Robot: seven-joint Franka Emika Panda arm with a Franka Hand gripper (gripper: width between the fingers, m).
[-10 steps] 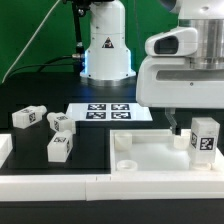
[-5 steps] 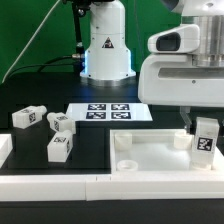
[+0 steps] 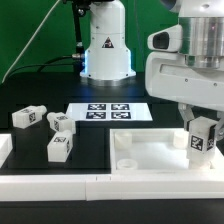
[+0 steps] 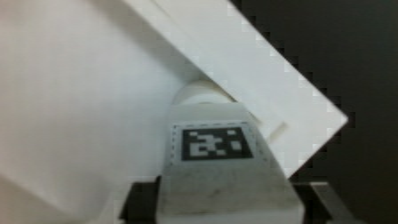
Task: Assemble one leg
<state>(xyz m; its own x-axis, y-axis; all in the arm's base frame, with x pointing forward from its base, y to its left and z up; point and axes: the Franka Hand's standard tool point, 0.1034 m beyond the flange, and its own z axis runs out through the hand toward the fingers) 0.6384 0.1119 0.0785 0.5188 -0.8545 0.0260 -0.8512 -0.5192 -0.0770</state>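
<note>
Moved: leg (image 3: 202, 140), now tilted, in about the same spot over the tray (image 3: 150, 170).
End effector (image 3: 199, 126): clamped on the leg.
Leg: directly beneath it, by the tray's corner.

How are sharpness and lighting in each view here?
Exterior view: evenly lit, fairly sharp, tags on the flat white marker board legible. Wrist view: soft, blurred close-up; the tag on the small white oblong leg is readable, the large white rimmed tray piece looks washed out.
</note>
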